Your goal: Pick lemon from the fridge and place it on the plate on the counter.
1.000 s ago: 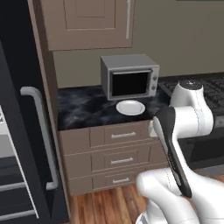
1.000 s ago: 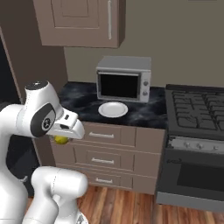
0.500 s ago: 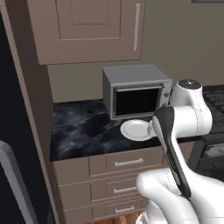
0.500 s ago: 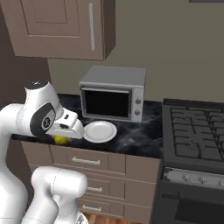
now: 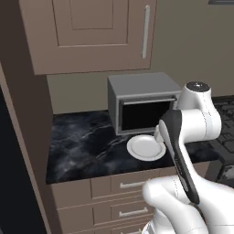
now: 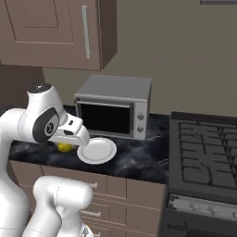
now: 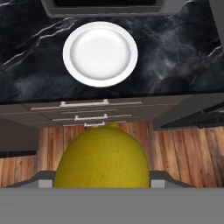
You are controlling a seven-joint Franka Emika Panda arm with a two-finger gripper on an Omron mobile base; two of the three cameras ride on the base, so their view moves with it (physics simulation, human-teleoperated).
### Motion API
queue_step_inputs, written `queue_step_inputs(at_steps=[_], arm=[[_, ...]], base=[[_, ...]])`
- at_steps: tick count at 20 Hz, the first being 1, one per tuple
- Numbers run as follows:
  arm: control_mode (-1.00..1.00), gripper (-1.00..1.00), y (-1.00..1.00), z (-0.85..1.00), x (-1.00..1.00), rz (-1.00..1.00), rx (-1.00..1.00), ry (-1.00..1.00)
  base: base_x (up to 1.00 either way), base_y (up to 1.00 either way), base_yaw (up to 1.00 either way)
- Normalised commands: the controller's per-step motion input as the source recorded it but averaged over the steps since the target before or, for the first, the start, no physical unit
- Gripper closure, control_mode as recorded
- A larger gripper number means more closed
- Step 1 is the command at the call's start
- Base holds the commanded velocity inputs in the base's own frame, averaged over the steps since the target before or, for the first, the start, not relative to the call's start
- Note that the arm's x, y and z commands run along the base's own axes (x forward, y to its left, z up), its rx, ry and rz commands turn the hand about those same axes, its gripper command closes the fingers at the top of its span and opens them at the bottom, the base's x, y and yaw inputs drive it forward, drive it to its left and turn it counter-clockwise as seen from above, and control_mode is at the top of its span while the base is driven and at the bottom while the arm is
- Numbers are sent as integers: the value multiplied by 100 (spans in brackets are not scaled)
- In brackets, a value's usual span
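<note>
- Lemon (image 7: 101, 156) sits low in the centre of the hand view, clamped by the gripper (image 7: 101, 177); the jaws are closed to the fruit's width, though I see little of the tips themselves.
- In the right base view I see the lemon (image 6: 64, 147) peeking out at centre left, below the wrist and just beside the plate's (image 6: 96, 151) left rim.
- I judge the carry step is in hand: the fruit is out of the fridge and not yet set down.
- The plate (image 7: 100, 54) lies in the upper centre of the hand view, on the counter (image 7: 183, 52) in front of the microwave (image 5: 142, 101). The next move calls for reaching forward until the lemon is over the dish, lowering, then releasing.
- Against half a second ago, both base views have shifted: the counter and plate (image 5: 146, 147) loom larger and closer, so I read that as the base driving in, not as the things moving.
</note>
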Motion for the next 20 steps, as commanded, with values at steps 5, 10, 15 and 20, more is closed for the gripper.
queue_step_inputs(at_steps=[5,10,15,20], arm=[[100,100,0,0,0,0,0,0],[100,100,0,0,0,0,0,0],[-100,100,0,0,1,0,0,0],[-100,100,0,-14,13,0,0,-1]], base=[[42,0,2],[60,0,0],[10,0,0],[0,0,0]])
